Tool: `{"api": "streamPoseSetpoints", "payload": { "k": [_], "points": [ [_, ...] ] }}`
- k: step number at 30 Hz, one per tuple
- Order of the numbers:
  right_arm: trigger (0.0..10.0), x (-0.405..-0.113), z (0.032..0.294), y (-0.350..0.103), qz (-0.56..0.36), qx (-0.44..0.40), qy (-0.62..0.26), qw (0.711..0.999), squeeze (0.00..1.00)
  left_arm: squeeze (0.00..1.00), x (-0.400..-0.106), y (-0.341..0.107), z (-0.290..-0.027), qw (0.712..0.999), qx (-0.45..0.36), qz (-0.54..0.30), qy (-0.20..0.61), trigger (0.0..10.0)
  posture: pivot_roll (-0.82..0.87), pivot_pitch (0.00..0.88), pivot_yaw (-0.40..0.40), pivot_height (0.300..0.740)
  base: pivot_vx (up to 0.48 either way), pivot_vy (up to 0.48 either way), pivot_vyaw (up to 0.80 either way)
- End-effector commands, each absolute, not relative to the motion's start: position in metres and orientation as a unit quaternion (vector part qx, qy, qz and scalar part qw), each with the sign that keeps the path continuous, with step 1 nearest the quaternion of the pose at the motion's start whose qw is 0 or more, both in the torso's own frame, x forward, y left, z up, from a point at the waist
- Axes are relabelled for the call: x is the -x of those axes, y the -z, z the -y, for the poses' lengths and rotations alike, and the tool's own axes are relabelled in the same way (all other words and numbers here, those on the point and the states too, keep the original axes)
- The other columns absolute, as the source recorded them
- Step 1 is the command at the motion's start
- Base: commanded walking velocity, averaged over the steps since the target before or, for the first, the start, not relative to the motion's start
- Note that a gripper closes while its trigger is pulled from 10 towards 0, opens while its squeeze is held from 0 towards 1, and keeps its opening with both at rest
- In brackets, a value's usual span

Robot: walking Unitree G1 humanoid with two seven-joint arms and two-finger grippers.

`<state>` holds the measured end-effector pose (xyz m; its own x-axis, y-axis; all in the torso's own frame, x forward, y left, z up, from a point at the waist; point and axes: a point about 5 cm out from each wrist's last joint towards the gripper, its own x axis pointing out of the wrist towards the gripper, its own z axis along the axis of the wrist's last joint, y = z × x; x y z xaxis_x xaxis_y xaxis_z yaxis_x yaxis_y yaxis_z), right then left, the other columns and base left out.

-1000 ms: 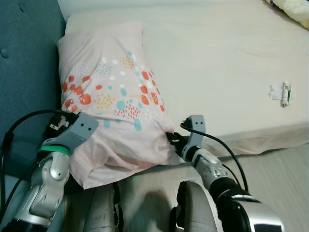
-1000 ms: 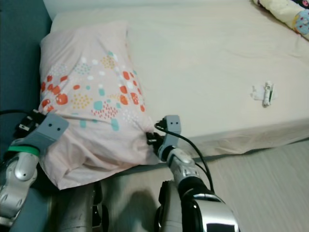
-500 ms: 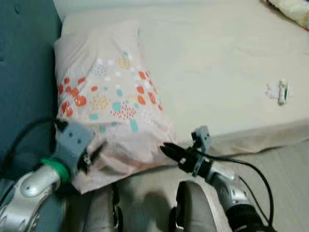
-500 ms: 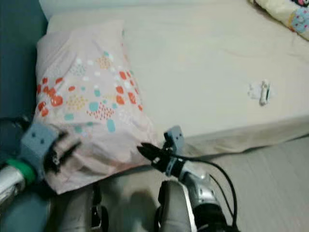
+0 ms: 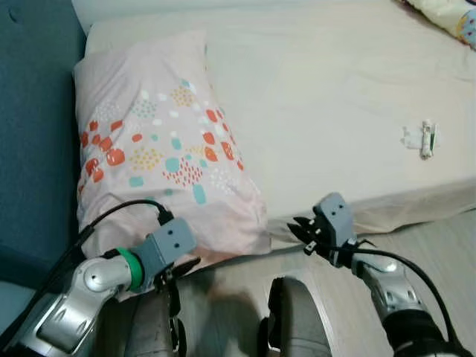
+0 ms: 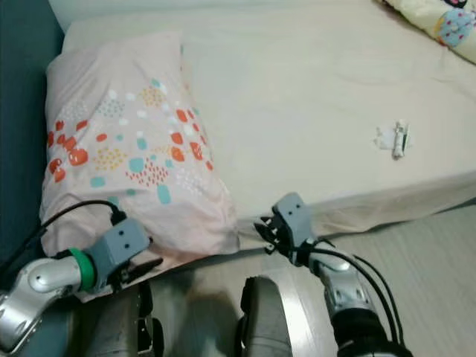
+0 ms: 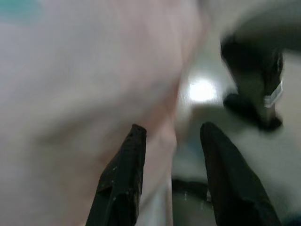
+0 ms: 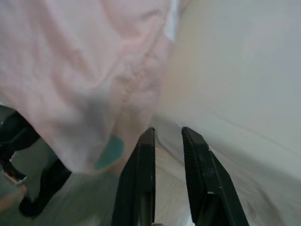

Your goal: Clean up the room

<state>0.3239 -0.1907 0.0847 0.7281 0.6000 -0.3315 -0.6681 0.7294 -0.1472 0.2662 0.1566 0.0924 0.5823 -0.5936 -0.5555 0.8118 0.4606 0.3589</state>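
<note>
A pink pillow [image 5: 156, 141] with orange and teal spots lies on the cream bed [image 5: 327, 97], against the blue headboard [image 5: 30, 111]. Its near edge hangs slightly over the bed's side. My left gripper [image 5: 190, 264] is at the pillow's near edge, right of its near left corner, open, with nothing between its fingers [image 7: 127, 179]. My right gripper [image 5: 296, 225] is beside the bed's edge, to the right of the pillow's near right corner. It is open by a narrow gap and holds nothing; the pillow's hem [image 8: 94, 94] lies beyond its fingertips.
A small white object with a green mark [image 5: 422, 137] lies on the bed at the right. A patterned blanket [image 5: 450, 15] sits at the far right corner. Pale wood floor [image 5: 439, 230] runs along the bed. My own legs [image 5: 294, 320] are below.
Both grippers have let go of the pillow's near corners and drawn back toward me. The pillow stays on the bed. The camera shifted a little.
</note>
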Motion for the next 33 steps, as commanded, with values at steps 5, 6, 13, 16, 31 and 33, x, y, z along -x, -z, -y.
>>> {"api": "streamPoseSetpoints", "payload": {
  "k": [5, 6, 13, 16, 31, 33],
  "points": [
    [10.0, -0.326, 0.179, -0.059, -0.22, 0.156, -0.369, 0.889, 0.0, 0.0, -0.296, -0.061, -0.162, 0.819, -0.388, -0.229, 0.356, 10.0, 0.09, 0.231, 0.031, 0.605, 0.0, 0.0, 0.0],
    [10.0, -0.326, 0.179, -0.059, -0.22, 0.156, -0.369, 0.889, 0.0, 0.0, -0.296, -0.061, -0.162, 0.819, -0.388, -0.229, 0.356, 10.0, 0.09, 0.231, 0.031, 0.605, 0.0, 0.0, 0.0],
    [10.0, -0.327, 0.132, -0.05, -0.249, 0.205, -0.439, 0.839, 0.0, 0.0, -0.33, -0.078, -0.201, 0.782, -0.542, -0.22, 0.215, 10.0, 0.12, 0.221, 0.046, 0.605, 0.0, 0.0, 0.0],
    [10.0, -0.328, 0.122, -0.05, -0.245, 0.216, -0.449, 0.832, 0.0, 0.0, -0.335, -0.085, -0.209, 0.777, -0.561, -0.214, 0.191, 10.0, 0.14, 0.219, 0.047, 0.605, 0.0, 0.0, 0.0],
    [10.0, -0.386, 0.08, -0.132, -0.072, 0.243, -0.254, 0.934, 0.0, 0.0, -0.395, -0.176, -0.163, 0.833, -0.552, 0.016, 0.021, 10.0, 0.17, 0.211, 0.049, 0.605, 0.0, 0.0, 0.0],
    [10.0, -0.392, 0.091, -0.141, -0.063, 0.242, -0.206, 0.946, 0.0, 0.0, -0.4, -0.19, -0.15, 0.844, -0.534, 0.047, 0.017, 10.0, 0.16, 0.214, 0.053, 0.605, 0.0, 0.0, 0.0]
  ]
}}
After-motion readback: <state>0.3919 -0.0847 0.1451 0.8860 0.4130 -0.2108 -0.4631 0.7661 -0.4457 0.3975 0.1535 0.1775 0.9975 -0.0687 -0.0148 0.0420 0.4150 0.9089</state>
